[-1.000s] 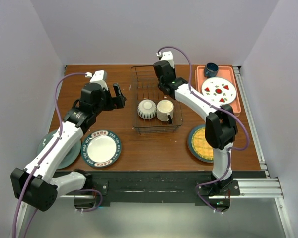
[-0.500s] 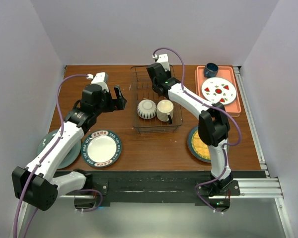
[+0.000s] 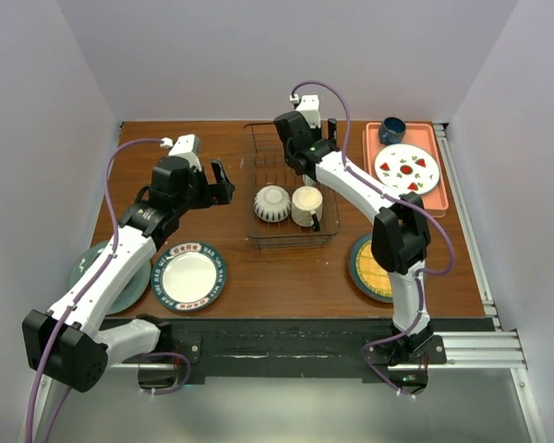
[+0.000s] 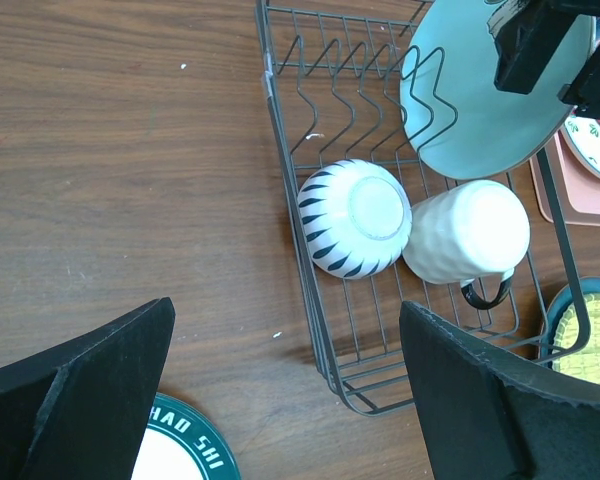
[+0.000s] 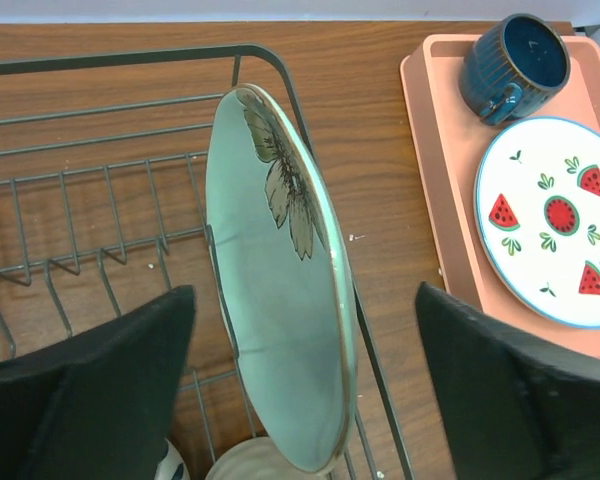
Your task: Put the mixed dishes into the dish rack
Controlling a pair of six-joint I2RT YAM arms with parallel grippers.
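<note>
The right gripper (image 5: 300,395) has its jaws apart, either side of the pale green flower-marked plate (image 5: 280,300), which stands on edge in the dark wire dish rack (image 3: 268,161). The arm should lift straight out (no sideways drift) to avoid tipping it.

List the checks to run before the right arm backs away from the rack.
1. Right gripper open and clear of the green plate: ok.
2. Green plate on edge inside the dish rack: ok.
3. Plate firmly seated in its slot: cannot tell.
4. Striped bowl and mug upside down in the rack: ok.
5. Left gripper open, empty: ok.
6. Blue-rimmed plate loaded: not ok, on the table.
</note>
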